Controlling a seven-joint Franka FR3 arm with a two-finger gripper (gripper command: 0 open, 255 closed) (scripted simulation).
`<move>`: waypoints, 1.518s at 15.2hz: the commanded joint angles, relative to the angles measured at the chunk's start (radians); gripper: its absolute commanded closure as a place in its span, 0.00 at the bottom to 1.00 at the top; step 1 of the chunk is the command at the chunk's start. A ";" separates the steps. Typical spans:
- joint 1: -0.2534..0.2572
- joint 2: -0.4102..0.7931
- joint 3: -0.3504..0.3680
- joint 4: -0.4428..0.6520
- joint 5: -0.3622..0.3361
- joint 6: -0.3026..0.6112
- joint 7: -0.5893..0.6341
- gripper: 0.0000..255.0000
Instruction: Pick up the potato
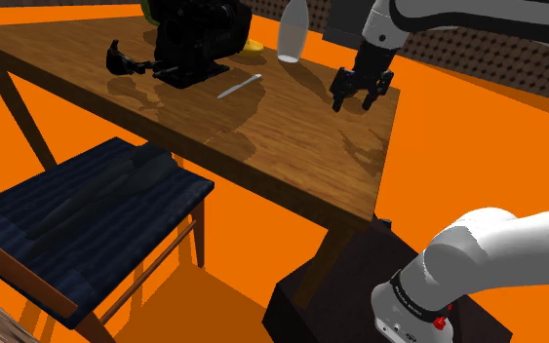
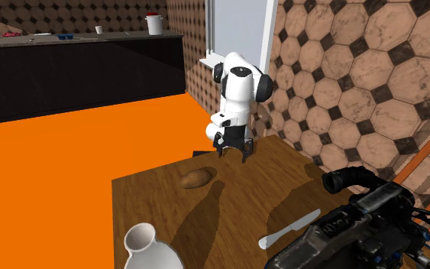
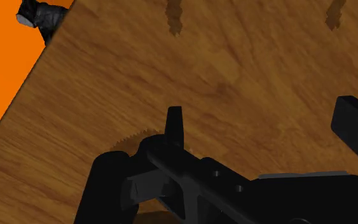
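Orange floor [image 2: 68, 145] and tile-patterned walls [image 2: 358, 69] surround the wooden bench [image 1: 292, 146] I'm working over. A bulky black machine [image 2: 358, 229] sits on it, cut off at the second exterior view's edge, and I can't tell what it is. My tool [image 2: 234, 155] hangs above the wood, fingers wide apart and empty, with the brown potato [image 2: 196, 178] lying near it.

No writing, label, brand, number or sign can be read in any of the views. The tabletop [image 1: 292, 132], the white bottle [image 1: 293, 34] and the black machine [image 1: 199, 39] show plain surfaces with no legible marks.
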 commanded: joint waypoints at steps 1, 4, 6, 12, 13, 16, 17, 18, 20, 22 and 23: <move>-0.042 0.061 0.014 0.048 -0.014 0.031 0.099 0.00; -0.101 0.142 0.033 0.127 -0.041 0.056 0.241 0.00; -0.138 0.192 0.041 0.181 -0.063 0.065 0.336 0.00; -0.238 0.322 0.050 0.344 -0.136 0.064 0.613 0.00; -0.247 0.334 0.050 0.361 -0.144 0.061 0.642 0.00; -0.246 0.326 0.049 0.312 -0.144 0.101 0.647 0.00; -0.246 0.324 0.048 0.296 -0.144 0.115 0.648 0.00; -0.246 0.322 0.048 0.281 -0.144 0.128 0.650 0.00; -0.246 0.318 0.048 0.251 -0.145 0.155 0.654 0.00; -0.246 0.317 0.048 0.242 -0.145 0.162 0.655 0.00; -0.245 0.316 0.048 0.240 -0.145 0.163 0.655 1.00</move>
